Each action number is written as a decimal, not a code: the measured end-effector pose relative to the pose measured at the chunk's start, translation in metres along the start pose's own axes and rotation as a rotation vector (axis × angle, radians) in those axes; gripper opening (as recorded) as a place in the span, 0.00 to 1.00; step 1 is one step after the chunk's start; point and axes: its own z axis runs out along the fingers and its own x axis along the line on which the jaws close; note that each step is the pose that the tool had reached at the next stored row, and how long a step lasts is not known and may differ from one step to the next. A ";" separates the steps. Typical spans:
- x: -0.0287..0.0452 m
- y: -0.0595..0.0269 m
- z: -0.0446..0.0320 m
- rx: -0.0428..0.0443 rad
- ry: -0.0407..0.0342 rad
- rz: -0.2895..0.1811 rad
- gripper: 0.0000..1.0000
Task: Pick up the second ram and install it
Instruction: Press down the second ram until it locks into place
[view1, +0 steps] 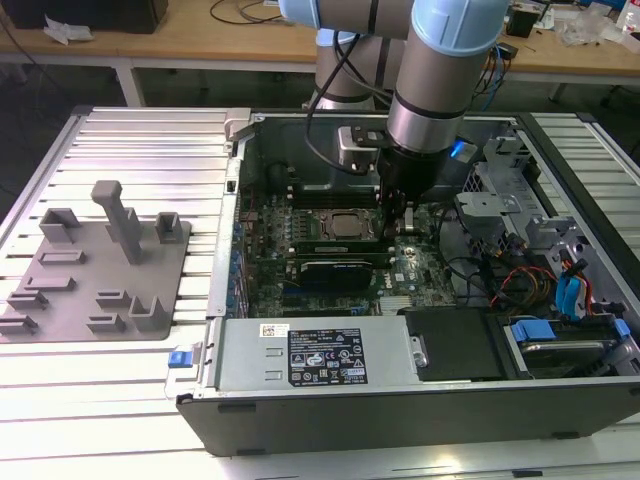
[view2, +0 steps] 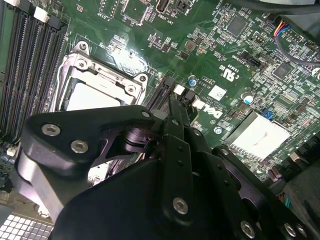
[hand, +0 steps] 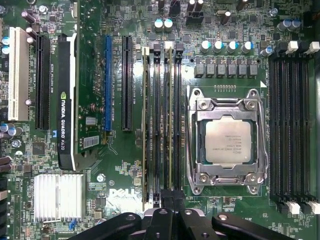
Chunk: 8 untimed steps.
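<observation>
- In the exterior view, the arm reaches down into the open computer case (view1: 232, 330), with the gripper (view1: 398, 222) low over the motherboard (view1: 330, 285), just to that view's right of the CPU socket (view1: 345, 226).
- In the first wrist view, two thin sticks stand on edge in the slots between the blue slot (hand: 107, 82) and the CPU socket (hand: 228, 141): one ram (hand: 145, 125) farther from the socket, and the second ram (hand: 170, 120) nearer it.
- The gripper (hand: 170, 200) is at the end of the second ram, its fingers (hand: 161, 205) pressed close together around the stick's end; whether they actually pinch it I cannot tell.
- In the second wrist view, the gripper (view2: 172, 107) points down at the slots beside the socket (view2: 95, 85).
- The black card (hand: 66, 100) sits in its slot, well apart from the ram.
- A grey tray (view1: 95, 275) lies on the table on the exterior view's left of the case.
</observation>
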 end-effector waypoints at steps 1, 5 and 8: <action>0.0000 0.0000 0.0001 0.0001 -0.0004 0.000 0.08; 0.0000 -0.0001 0.0015 -0.0001 -0.0002 0.000 0.08; -0.0001 -0.0001 0.0012 0.0001 -0.0008 0.000 0.08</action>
